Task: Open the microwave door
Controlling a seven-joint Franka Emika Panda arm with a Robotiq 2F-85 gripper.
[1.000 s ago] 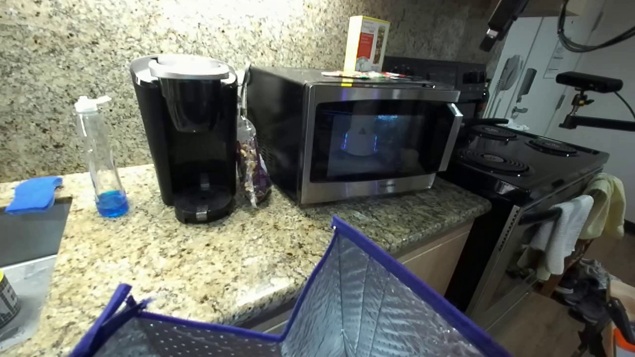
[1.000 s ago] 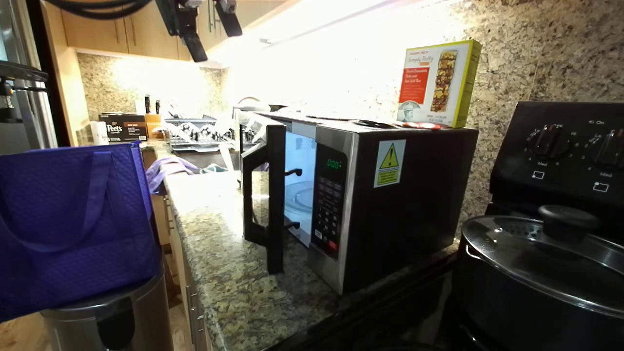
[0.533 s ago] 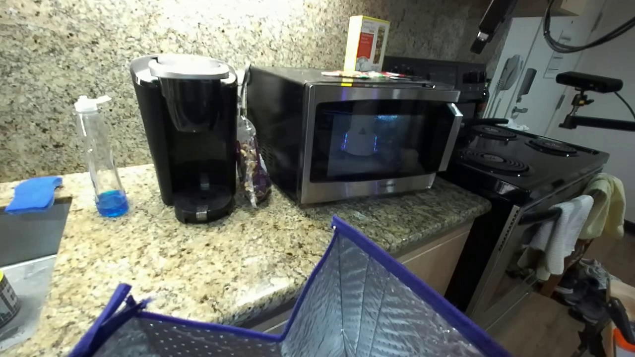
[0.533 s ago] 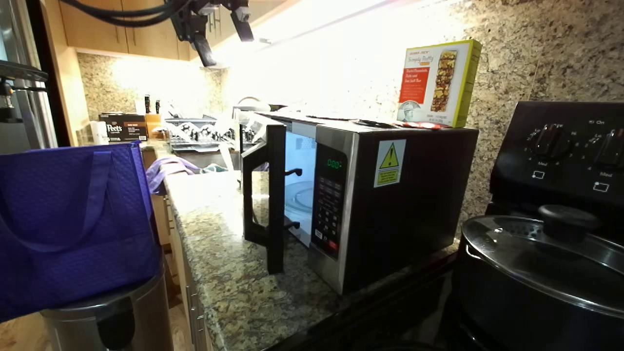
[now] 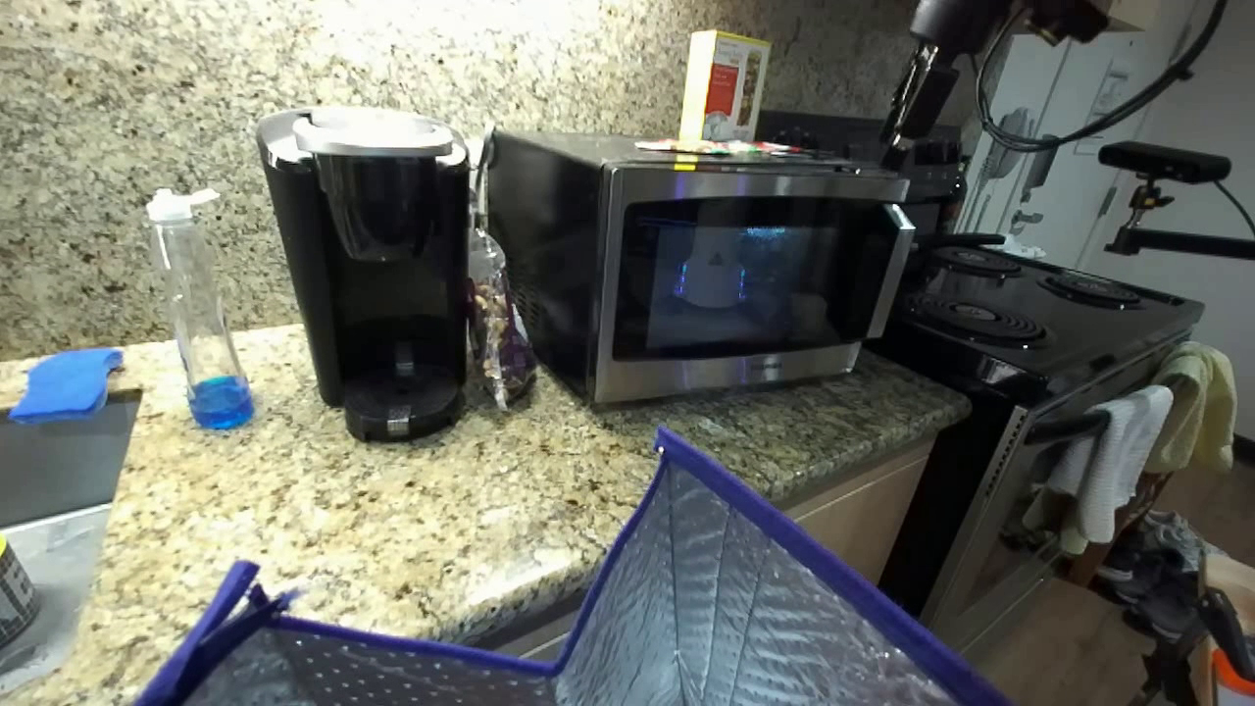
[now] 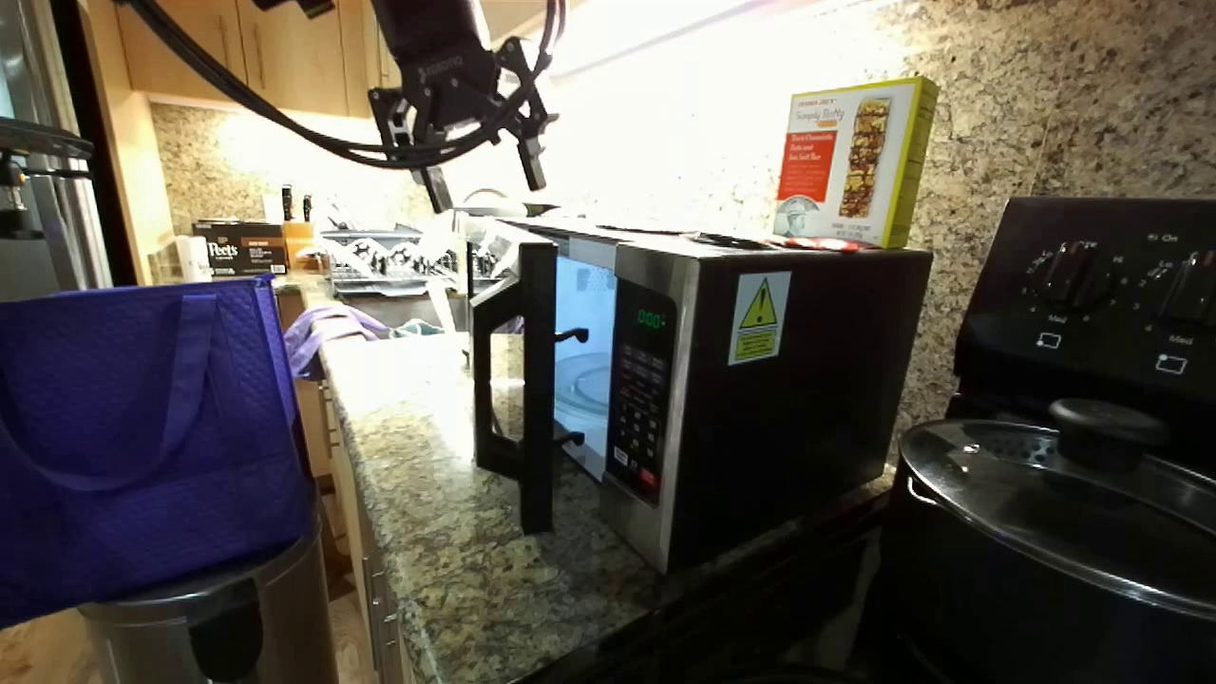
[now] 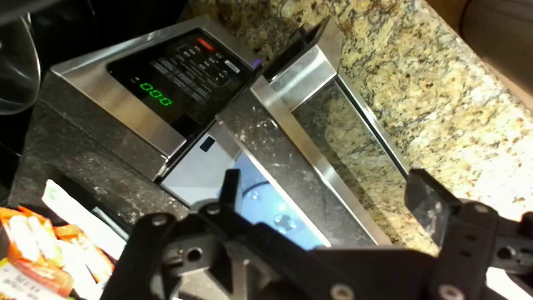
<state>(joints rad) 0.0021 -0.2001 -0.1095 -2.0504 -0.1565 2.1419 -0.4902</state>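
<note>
The microwave [image 6: 798, 399] stands on the counter, silver-framed with a dark side. Its door [image 6: 539, 380] is partly open, and the lit inside shows through the gap. In an exterior view the door's dark window [image 5: 745, 284] faces the camera, with the handle [image 5: 894, 270] at its right. My gripper [image 6: 488, 188] is open and empty, pointing down above the door's level. It also shows at the top right of an exterior view [image 5: 897, 142]. In the wrist view the door's top edge [image 7: 287, 162] runs between and below the spread fingers [image 7: 325, 183], apart from them.
A snack box [image 6: 855, 166] and a flat packet stand on top of the microwave. A black coffee maker [image 5: 382, 265] is beside it. A purple insulated bag [image 6: 142, 446] is in front of the counter. A lidded pot [image 6: 1054, 551] sits on the stove. Cables hang from the arm.
My gripper has come down and moved closer to the microwave, with more of the arm now in both exterior views. It stays open. The door has not moved.
</note>
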